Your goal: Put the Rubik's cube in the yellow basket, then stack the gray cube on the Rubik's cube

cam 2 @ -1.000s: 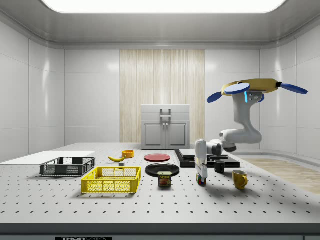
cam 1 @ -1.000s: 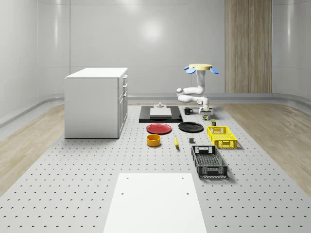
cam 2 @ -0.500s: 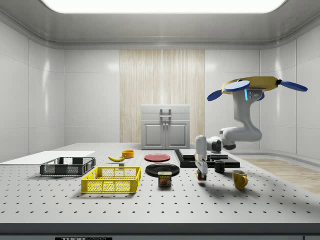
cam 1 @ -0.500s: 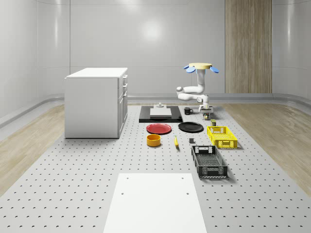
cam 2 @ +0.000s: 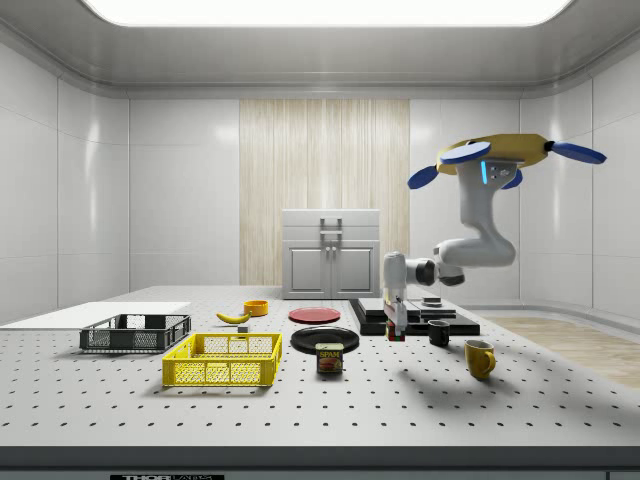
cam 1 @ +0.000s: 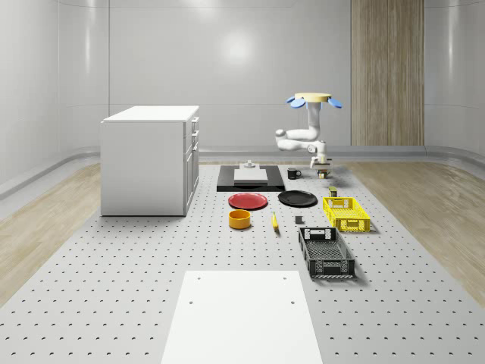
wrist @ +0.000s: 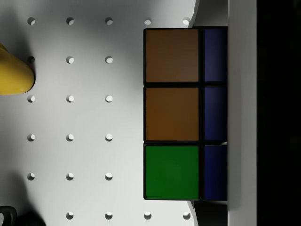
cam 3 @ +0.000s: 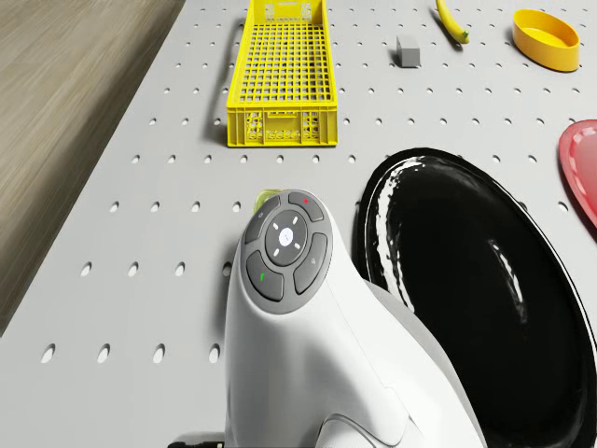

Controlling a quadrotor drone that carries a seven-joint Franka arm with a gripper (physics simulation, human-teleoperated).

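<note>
The drone [cam 1: 312, 99] hovers over the table's far right part, its arm bent down. My gripper [cam 2: 395, 322] hangs above the table, shut on the Rubik's cube [cam 2: 397, 333], which is off the surface. In the wrist view the Rubik's cube [wrist: 171, 113] shows orange, green and blue tiles against one finger [wrist: 242, 113]. The yellow basket [cam 1: 346, 213] stands nearer the camera than the gripper [cam 1: 323, 168]; from the drone it is the yellow basket [cam 3: 280, 79] ahead. The gray cube [cam 3: 407, 53] lies on the table beside the basket, also seen as the gray cube [cam 1: 298, 221].
A black plate [cam 3: 466, 280] and a red plate [cam 1: 248, 200] lie near the gripper. A can [cam 2: 329, 358], a yellow mug [cam 2: 479, 358] and a black mug [cam 2: 439, 333] stand close below it. A banana [cam 3: 451, 21], an orange bowl [cam 3: 546, 37] and a black basket [cam 1: 326, 253] lie farther off.
The drone has risen and the arm has lifted the Rubik's cube from the table, carrying it a little toward the side view's left.
</note>
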